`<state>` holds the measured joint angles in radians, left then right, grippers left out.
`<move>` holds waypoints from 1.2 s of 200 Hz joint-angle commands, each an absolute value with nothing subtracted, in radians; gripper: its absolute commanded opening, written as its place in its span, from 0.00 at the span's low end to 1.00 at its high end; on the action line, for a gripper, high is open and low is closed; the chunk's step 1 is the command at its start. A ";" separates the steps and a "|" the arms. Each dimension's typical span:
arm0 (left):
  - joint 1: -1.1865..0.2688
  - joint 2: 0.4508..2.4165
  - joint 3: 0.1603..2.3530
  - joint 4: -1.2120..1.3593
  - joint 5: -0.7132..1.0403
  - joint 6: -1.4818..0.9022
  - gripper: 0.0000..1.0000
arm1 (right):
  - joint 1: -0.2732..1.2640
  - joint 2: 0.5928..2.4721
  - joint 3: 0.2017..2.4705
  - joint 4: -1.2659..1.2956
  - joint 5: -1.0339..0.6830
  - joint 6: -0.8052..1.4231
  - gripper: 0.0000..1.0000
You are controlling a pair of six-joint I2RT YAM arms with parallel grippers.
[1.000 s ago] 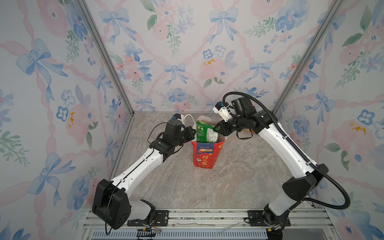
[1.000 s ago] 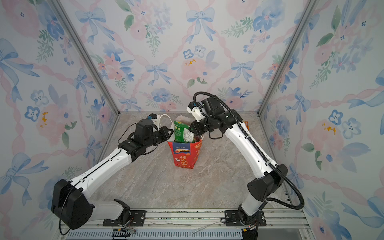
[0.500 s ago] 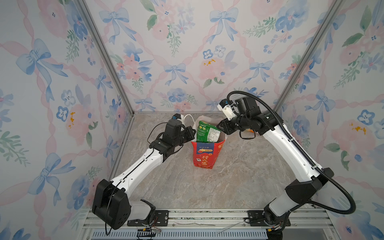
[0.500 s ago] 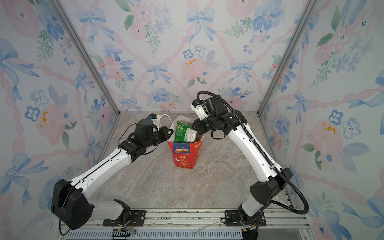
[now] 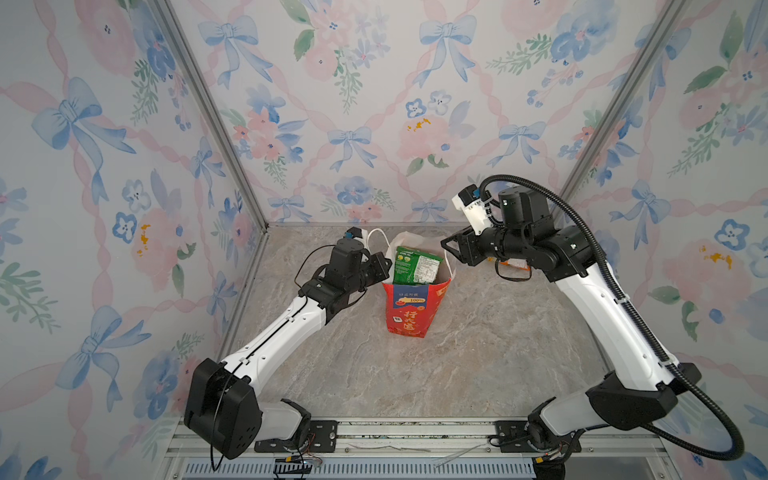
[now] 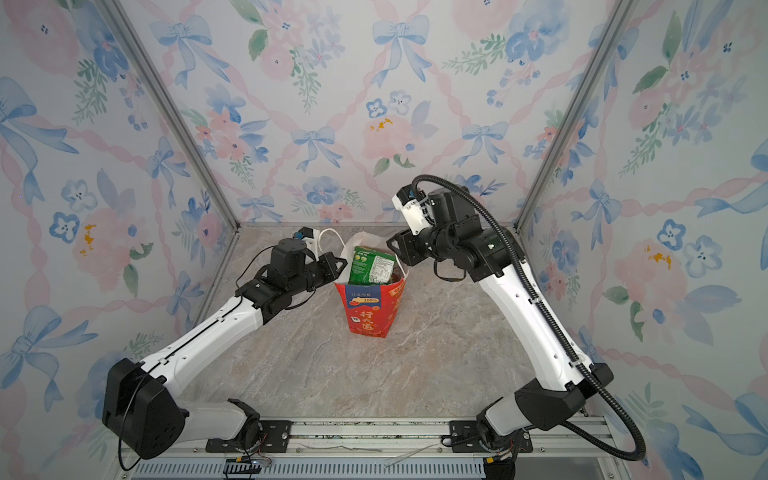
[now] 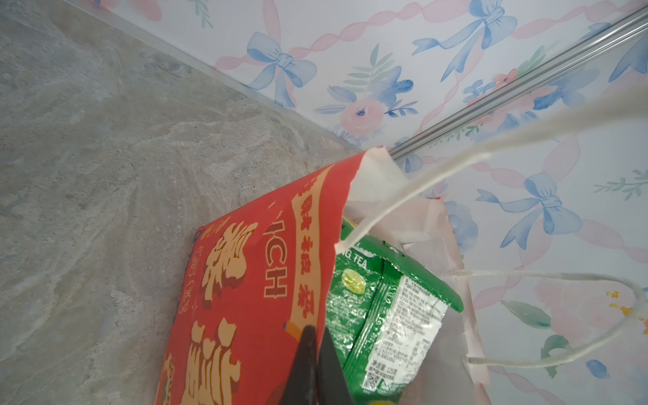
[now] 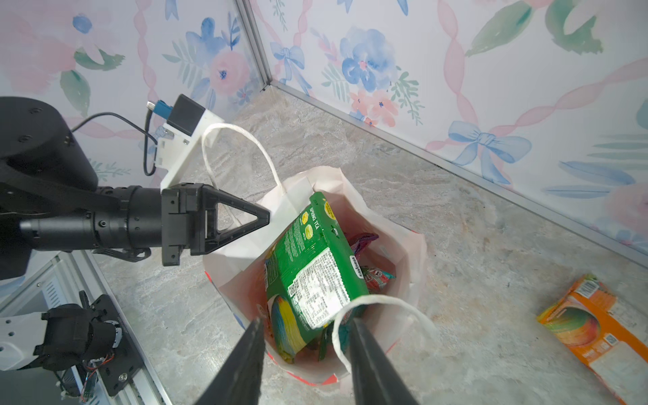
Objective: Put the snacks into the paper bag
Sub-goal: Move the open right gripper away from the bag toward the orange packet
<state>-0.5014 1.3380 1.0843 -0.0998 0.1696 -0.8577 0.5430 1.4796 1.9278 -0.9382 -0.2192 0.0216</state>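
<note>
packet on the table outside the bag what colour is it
The packet is mostly orange, seen best in the right wrist view.

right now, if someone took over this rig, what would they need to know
Left pincer: shut on the paper bag rim, holding it open.
Right pincer: open, empty, above the bag mouth.
Done: green packet sits in the bag, top poking out, on other packets.
Left: orange packet lies on the table outside the bag, on the right arm's side; probably next.
</note>
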 commanded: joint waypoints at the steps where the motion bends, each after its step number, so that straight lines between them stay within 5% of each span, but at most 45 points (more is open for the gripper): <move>1: -0.499 1.313 1.105 -0.060 0.200 -0.852 0.00 | 0.483 1.418 1.914 -0.906 -0.247 0.058 0.48; 68: -0.496 1.317 1.108 -0.061 0.201 -0.848 0.00 | 0.006 1.292 1.593 -0.629 -0.569 0.358 0.66; 139: -0.496 1.327 1.107 -0.060 0.200 -0.848 0.00 | -0.298 1.356 1.359 -0.458 -0.636 0.526 0.79; 240: -0.487 1.331 1.105 -0.061 0.202 -0.847 0.00 | -0.440 1.685 1.263 -0.285 -0.640 0.558 0.91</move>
